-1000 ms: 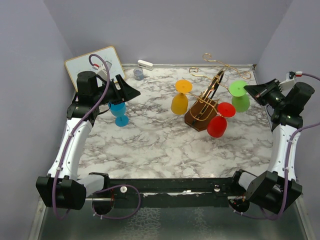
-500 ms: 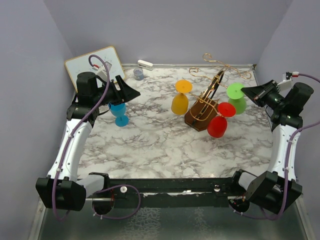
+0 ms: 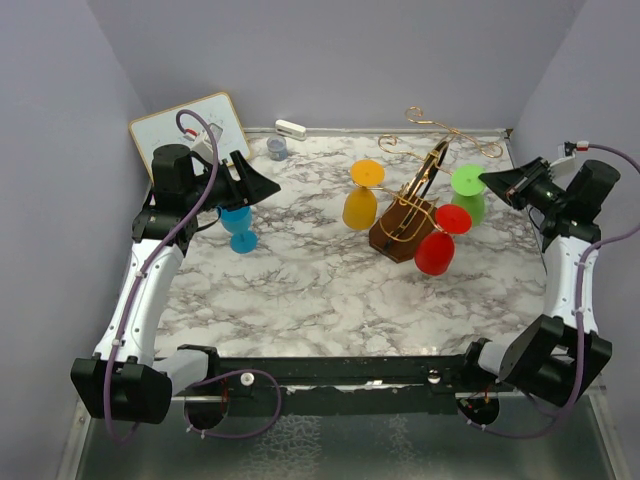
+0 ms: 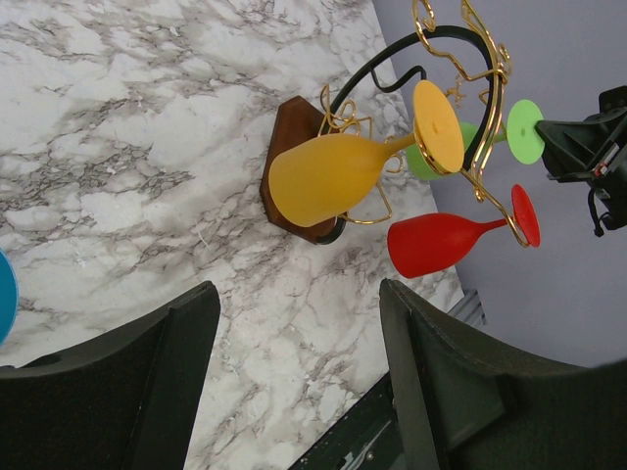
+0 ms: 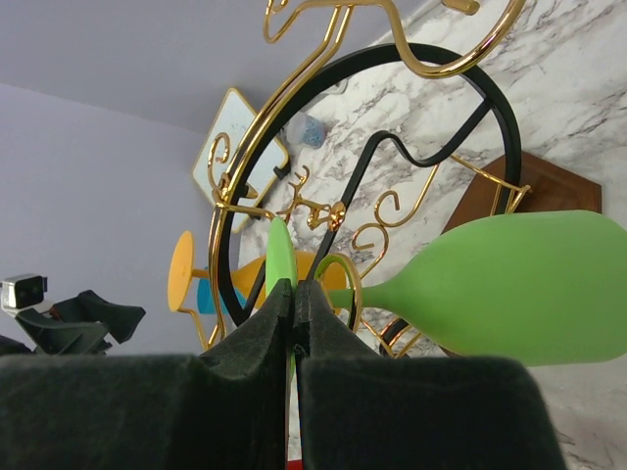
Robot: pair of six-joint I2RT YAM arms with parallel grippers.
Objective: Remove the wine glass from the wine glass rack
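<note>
Wine glass (image 5: 509,284) is frosted green, foot pinched by right claw (image 5: 295,292); left claw (image 4: 299,292) agape.

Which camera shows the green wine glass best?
Right wrist: the green plastic wine glass is large, stem hooked in the gold wire rack. Top external shows it small; left wrist mostly its foot.

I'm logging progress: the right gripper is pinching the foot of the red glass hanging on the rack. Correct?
Not quite. The right gripper is pinching the foot of the green glass, not a red one, as the right wrist view shows. That glass does hang on the rack.
</note>
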